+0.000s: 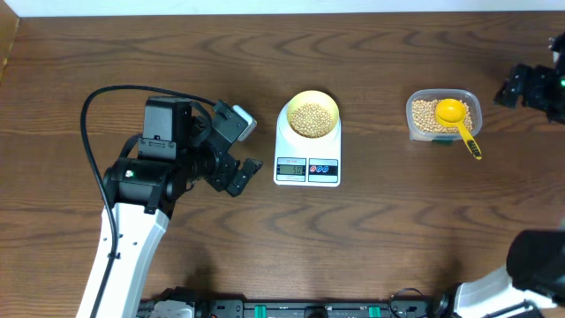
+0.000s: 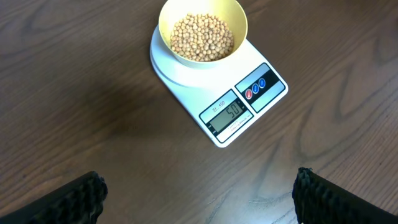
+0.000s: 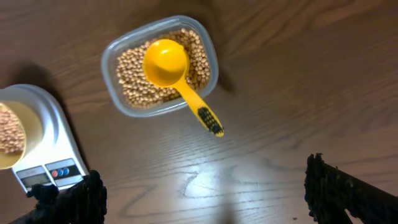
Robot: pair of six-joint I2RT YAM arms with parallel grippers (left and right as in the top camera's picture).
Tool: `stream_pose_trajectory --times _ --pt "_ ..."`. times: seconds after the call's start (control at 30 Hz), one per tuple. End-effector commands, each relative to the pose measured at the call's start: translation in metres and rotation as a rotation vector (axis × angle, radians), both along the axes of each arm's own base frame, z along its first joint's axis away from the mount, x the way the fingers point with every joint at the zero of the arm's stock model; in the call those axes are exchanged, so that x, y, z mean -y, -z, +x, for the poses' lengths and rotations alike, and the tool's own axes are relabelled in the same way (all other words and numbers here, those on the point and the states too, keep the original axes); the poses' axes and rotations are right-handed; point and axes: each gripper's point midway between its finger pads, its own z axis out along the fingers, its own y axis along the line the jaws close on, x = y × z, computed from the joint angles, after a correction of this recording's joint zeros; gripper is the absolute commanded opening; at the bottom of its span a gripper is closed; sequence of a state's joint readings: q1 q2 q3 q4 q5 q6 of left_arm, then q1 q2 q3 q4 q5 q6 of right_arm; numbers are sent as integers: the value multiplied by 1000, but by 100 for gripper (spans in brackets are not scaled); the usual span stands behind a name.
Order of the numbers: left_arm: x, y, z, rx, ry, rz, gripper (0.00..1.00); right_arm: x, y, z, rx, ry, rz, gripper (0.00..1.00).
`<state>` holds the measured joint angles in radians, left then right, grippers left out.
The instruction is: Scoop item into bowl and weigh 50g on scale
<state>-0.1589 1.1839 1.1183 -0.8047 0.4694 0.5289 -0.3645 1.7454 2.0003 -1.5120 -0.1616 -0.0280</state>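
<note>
Left gripper [image 2: 202,202], fingertips at the lower corners of the left wrist view: jaws spread wide, grasping nothing, hanging over bare table [image 2: 74,93] just short of the scale [image 2: 186,81]. Right gripper [image 3: 208,199]: likewise released and empty, above the table near the clear tub [image 3: 115,56].

The pale-yellow bowl [image 2: 163,25] sits centred on the scale's round platform, partly filled with beans [image 2: 202,37]. The display [image 2: 225,112] appears to read 50, though the digits are small. A red and two blue buttons [image 2: 255,87] lie beside it. The yellow scoop [image 3: 166,62] rests cup-up on the beans left in the tub, its handle reaching over the rim towards the table.

Judged step: confirming the weight, with the scooping apparently done. To do this well, both arms should keep off the platform and the bowl. Any touch or knock to the table would disturb the figure, so let the reading settle before trusting it.

If a correction proves necessary, the right gripper is the nearer to the scoop. It should take the handle at its free end and carry only a few beans at a time, tipped low over the bowl's middle, so none bounce onto the platform or table.
</note>
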Motion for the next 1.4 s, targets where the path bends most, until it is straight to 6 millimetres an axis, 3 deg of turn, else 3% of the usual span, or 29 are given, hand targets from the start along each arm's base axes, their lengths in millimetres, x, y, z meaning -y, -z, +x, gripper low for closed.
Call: stream_pose_trajectory --times 0.0,0.47,0.8,1.2,1.37 --pt "1 2 0 -3 15 -2 97 -5 -23 -7 65 -30 -19 99" --pt "1 2 0 -3 15 -2 98 -26 -68 -45 173 -4 -6 99" --pt "1 2 0 -3 15 -2 98 -30 -96 -47 297 -6 -34 99" --pt "1 2 0 -3 15 -2 98 -64 -188 -91 650 51 19 99" --pt "1 2 0 -3 15 -2 97 -70 -218 -106 781 -112 -156 99"
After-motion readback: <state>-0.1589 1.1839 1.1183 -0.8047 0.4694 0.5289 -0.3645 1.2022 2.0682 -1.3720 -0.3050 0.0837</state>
